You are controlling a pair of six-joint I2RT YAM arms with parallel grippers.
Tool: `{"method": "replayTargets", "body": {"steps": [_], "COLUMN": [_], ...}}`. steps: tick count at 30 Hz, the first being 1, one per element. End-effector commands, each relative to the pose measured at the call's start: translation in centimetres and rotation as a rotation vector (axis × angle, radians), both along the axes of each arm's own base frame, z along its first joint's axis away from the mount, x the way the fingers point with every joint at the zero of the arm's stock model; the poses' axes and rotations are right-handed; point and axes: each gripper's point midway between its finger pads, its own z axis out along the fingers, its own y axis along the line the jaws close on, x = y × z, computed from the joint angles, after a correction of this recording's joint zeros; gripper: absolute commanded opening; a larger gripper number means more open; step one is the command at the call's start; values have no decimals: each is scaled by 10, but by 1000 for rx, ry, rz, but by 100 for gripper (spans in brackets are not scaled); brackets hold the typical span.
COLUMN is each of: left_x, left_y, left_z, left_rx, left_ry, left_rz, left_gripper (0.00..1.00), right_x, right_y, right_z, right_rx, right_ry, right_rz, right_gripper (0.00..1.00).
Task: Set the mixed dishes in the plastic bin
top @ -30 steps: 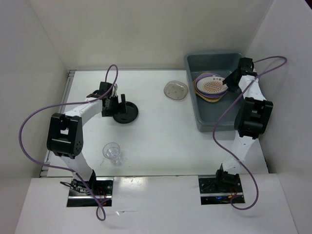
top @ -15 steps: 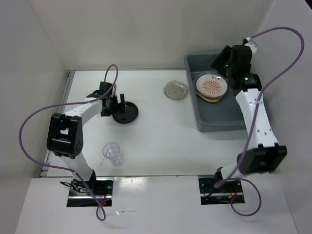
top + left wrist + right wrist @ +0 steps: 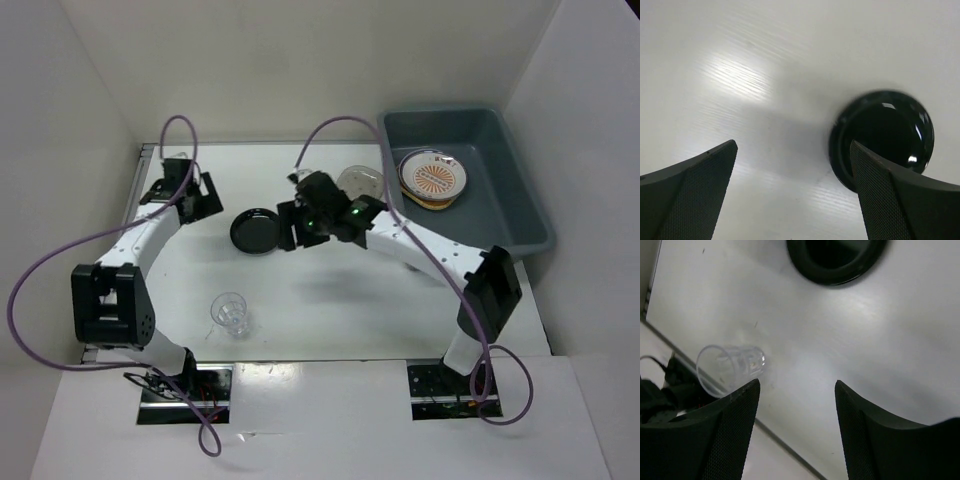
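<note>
1. Plastic bin [image 3: 520, 200] sits at the table's [image 3: 330, 300] far right corner. A sunburst-pattern plate [image 3: 433, 175] lies in its far left part on a stack of other plates, of which only the rims show.
2. Small black dish [image 3: 256, 231] is on the table left of centre, with nothing over it.
3. Left gripper [image 3: 792, 150] is over bare table near the dish's far left side, jaws wide, nothing between them.
4. Right gripper [image 3: 797, 390] is just right of the black dish, jaws parted and empty. Its wrist overlaps the near rim of the smoky translucent dish [image 3: 362, 180] by the bin's left wall.
5. Clear glass cup [image 3: 231, 312] stands upright toward the near left edge, well apart from both grippers.
</note>
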Motion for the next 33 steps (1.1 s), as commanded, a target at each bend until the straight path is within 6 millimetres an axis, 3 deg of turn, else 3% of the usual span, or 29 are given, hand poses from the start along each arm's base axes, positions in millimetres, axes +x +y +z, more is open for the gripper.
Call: {"method": "replayTargets", "body": {"steps": [1,7,17,24,33], "left_x": [-5,-15,-17,-23,-23], "left_y": [38,46,61,67,68], "left_z": [35,37,44,44,44], "left_rx": [-20,-12,19,33,39], "left_ry": [-110,-120,-148,-149,-147], "left_rz": [144,170,218,240,234], "left_gripper": [100,100,100,100,100], "right_x": [-17,-45,-94,-113,-110], "right_y": [41,80,96,121,130], "right_z": [28,6,-50,-64,-80], "right_rx": [59,42,-86,-63,-79], "right_ry": [-58,1,95,141,161], "right_rz": [126,266,460,553,567], "right_gripper": [67,62,57,54,48]}}
